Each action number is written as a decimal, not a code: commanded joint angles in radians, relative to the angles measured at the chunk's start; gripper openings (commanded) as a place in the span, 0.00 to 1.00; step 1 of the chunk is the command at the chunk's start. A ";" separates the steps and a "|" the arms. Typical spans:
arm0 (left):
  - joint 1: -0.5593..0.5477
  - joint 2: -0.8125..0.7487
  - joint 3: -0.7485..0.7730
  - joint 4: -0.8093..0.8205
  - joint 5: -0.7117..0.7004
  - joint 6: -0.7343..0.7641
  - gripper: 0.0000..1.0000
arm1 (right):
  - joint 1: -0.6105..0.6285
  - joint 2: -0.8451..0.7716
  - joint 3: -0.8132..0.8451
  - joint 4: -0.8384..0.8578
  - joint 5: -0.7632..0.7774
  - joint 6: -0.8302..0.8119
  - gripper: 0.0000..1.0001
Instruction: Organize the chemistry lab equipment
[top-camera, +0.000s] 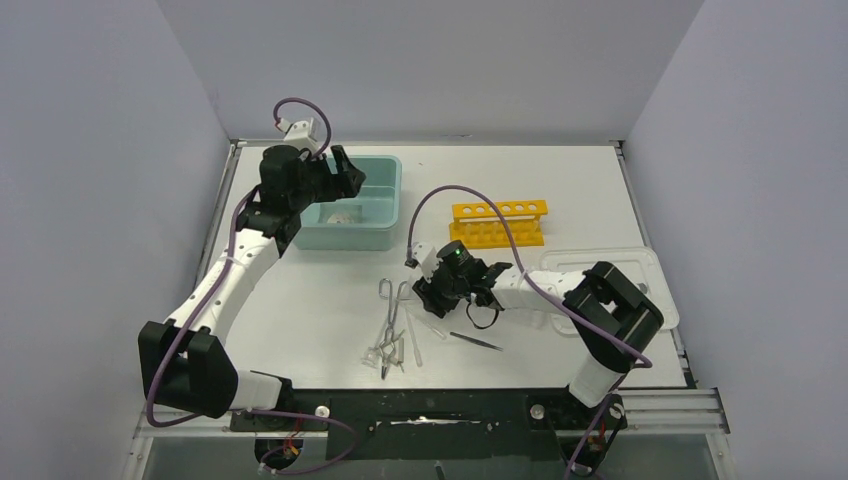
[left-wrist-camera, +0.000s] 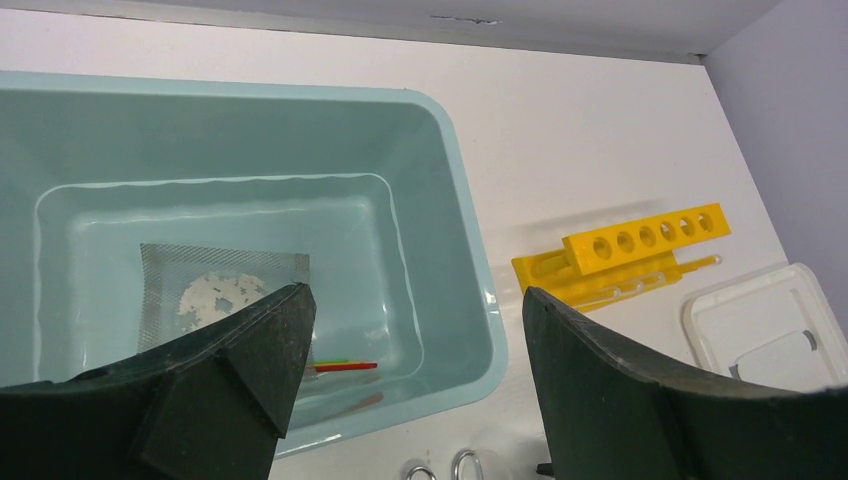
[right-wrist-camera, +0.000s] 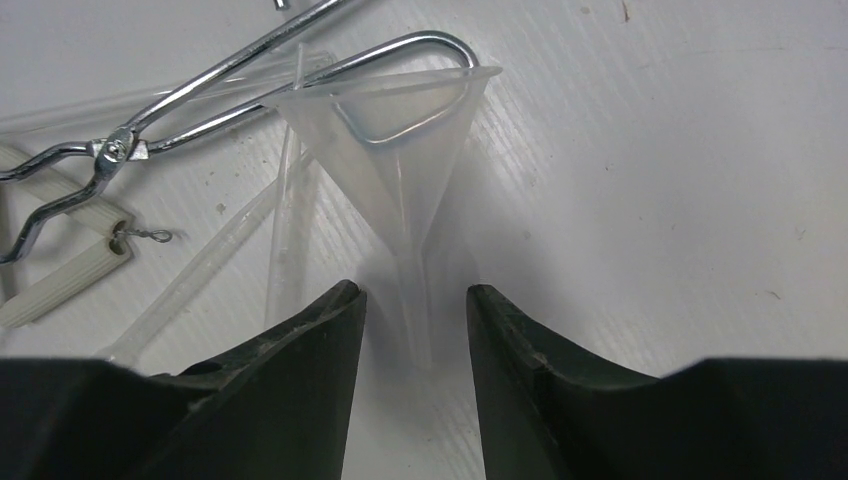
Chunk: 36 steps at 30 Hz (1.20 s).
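Reaching far forward over the counter (top-camera: 300, 300), our left arm holds its end effector (left-wrist-camera: 415, 305) above the teal tub (left-wrist-camera: 455, 170), fingers spread wide and gripping nothing. Inside the tub lies the grey wire gauze with a white centre (left-wrist-camera: 222, 290) (a thin red and green stick sits just beside it). Further right, the metal forceps (top-camera: 392, 318) and clear droppers (top-camera: 408, 345) lie in a loose heap. Our right arm folds at the elbow and stretches left, its end effector (right-wrist-camera: 412, 300) low at the counter. A clear funnel (right-wrist-camera: 400, 160) lies on its side there, mouth across a forceps ring, stem between the parted fingers, which touch neither side. Thin tweezers (top-camera: 477, 341) lie apart nearby. A yellow rack (top-camera: 498, 222) stands behind, and the translucent lid (top-camera: 640, 262) lies under the elbow.
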 joint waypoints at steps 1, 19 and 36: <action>-0.001 -0.035 -0.002 0.037 0.018 0.001 0.76 | 0.010 0.015 0.040 0.063 0.029 -0.016 0.41; -0.001 -0.026 0.016 0.018 0.144 0.020 0.77 | 0.014 -0.023 0.059 0.034 0.019 -0.018 0.08; -0.091 -0.115 -0.148 0.318 0.416 0.104 0.78 | -0.086 -0.236 0.065 -0.001 -0.213 0.008 0.00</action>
